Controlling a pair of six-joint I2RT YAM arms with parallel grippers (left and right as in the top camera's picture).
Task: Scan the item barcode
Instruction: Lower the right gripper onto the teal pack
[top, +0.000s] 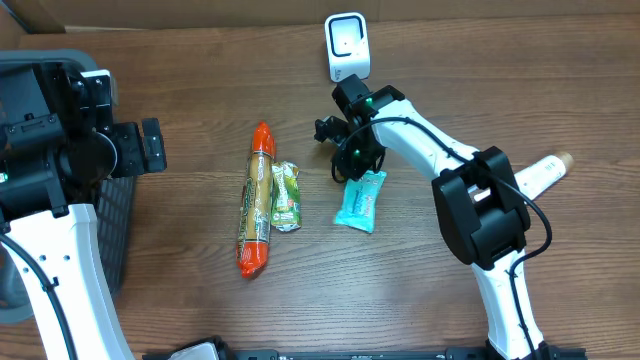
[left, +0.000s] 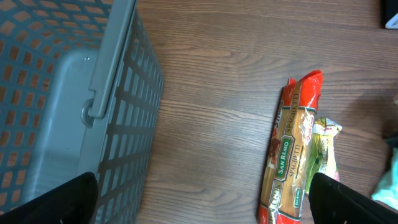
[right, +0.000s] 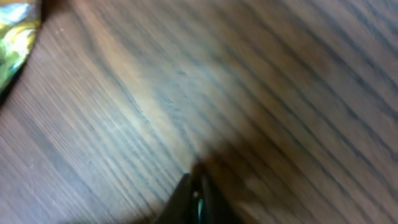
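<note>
Right gripper (top: 350, 168): we see it clenched, fingers pressed together, tip down on the desk (top: 200, 80) at the upper end of the teal packet (top: 361, 200); we cannot tell whether it pinches the wrapper.
Left gripper (left: 204, 186): released, fingers spread wide with nothing between them, over bare wood between the basket (left: 124, 124) and the spaghetti packet (top: 258, 200).
Teal packet: we find it flat on the desk, right of the green packet (top: 286, 197).
Scanner (top: 346, 45): white, upright at the far edge, apart from the teal packet.
Spaghetti packet: lies lengthwise, the green packet just beside its right flank.
Bottle (top: 540, 172): on its side, far right.
</note>
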